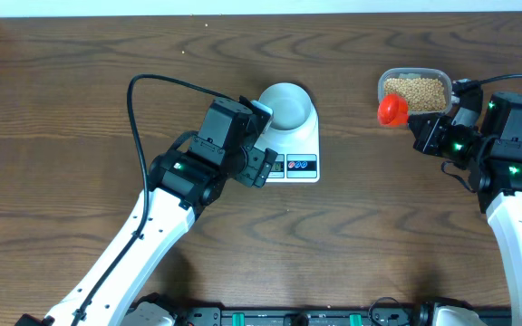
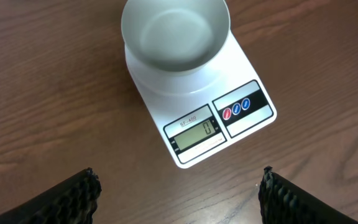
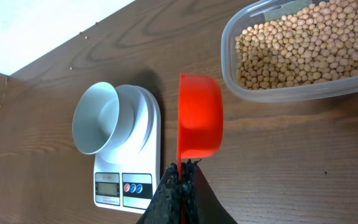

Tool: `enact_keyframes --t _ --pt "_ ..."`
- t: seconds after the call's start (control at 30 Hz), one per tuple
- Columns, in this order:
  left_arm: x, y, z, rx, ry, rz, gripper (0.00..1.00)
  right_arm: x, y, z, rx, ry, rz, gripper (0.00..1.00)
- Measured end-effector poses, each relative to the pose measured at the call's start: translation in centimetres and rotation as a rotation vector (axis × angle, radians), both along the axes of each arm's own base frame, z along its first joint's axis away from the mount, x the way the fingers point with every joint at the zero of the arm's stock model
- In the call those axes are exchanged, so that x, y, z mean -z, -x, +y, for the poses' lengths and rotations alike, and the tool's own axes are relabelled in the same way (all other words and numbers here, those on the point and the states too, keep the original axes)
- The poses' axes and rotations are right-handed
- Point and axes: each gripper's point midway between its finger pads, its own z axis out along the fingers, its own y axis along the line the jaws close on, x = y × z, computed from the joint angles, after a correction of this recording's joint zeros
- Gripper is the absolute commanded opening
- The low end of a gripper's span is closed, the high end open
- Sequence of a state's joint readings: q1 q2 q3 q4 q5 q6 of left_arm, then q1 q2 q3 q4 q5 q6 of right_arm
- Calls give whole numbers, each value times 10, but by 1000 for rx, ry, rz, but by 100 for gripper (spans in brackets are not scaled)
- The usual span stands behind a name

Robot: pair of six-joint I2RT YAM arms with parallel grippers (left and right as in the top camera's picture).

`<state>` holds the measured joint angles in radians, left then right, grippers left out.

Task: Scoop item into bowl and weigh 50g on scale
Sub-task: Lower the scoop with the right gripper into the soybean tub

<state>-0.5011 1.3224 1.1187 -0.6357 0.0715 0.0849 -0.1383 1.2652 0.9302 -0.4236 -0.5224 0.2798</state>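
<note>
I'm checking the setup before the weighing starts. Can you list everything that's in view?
table: one, dark brown wood, under everything
scale: one, white, centre of the table, display reads 0
bowl: one, white, empty, standing on the scale
container: one, clear plastic, far right of the table
beans: many, beige-tan, inside the container
scoop: one, red-orange, empty, beside the container on its scale side, held by its handle
left arm: one, white and black, near left
right arm: one, white and black, near right
left gripper: one, black, open, empty, above the scale's left edge
right gripper: one, black, shut on the scoop's handle
</note>
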Motion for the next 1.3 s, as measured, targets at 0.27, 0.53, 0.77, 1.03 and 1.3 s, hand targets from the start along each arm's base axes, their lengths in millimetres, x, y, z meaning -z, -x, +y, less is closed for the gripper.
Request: enact_keyframes --t 0.27,0.53,0.77,1.03,1.3 --pt "-4 -4 -3 -18 25 -16 84 1 0 -1 3 2 4 1" --pt "2 2 1 -24 10 20 84 2 2 -1 4 3 13 1" --pt "3 4 2 -24 4 30 84 3 1 -2 11 9 15 1" --pt "6 8 4 -24 -5 46 84 3 1 -3 14 11 15 1" --pt "6 8 4 -24 -5 46 84 5 3 -3 16 10 26 1"
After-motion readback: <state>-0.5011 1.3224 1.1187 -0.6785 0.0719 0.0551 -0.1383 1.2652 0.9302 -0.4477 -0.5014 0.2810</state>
